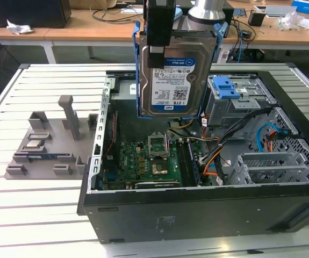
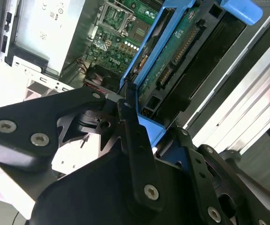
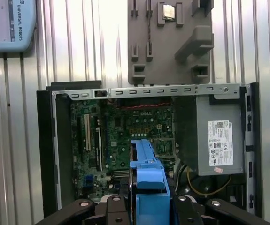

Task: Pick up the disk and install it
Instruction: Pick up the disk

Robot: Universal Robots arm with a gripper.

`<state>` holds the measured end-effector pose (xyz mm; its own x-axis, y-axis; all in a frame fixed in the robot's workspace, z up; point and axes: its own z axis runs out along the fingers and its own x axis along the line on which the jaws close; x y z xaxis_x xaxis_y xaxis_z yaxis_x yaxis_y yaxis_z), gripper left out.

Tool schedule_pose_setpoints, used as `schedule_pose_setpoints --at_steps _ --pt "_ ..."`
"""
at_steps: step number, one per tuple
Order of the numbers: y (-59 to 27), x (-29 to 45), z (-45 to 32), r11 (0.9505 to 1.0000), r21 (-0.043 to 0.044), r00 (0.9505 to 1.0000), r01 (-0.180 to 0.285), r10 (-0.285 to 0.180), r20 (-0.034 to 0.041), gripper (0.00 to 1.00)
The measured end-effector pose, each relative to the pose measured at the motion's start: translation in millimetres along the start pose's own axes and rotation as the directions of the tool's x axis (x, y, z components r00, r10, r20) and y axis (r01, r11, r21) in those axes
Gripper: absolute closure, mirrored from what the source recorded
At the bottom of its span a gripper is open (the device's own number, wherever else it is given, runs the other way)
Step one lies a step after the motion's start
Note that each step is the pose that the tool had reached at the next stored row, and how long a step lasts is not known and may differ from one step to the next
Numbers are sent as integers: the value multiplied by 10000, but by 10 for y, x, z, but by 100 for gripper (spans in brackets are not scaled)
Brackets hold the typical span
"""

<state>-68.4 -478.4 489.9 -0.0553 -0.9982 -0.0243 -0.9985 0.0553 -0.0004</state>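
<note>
Clamping the disk by the top edge of its blue side-rail frame, the gripper is holding it upright in the air, with the white-and-blue label facing the exterior view. The disk is hanging above the open computer case, over the motherboard and near the metal drive bay with its blue latch. Whether it is touching the bay cannot be told. In the second wrist view the black fingers are pressing on the blue frame from both sides, and the drive's green circuit-board side is showing. A gray fixture is lying on the slatted table to the exterior view's left of the case, well apart from the disk.
</note>
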Motion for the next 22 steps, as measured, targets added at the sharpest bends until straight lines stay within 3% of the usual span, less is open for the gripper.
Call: schedule_pose_setpoints --at_steps 19,22 --pt "-45 191 3 10000 0 10000 0 0 0 63" --pt "-63 296 6 10000 1 10000 -1 1 0 63"
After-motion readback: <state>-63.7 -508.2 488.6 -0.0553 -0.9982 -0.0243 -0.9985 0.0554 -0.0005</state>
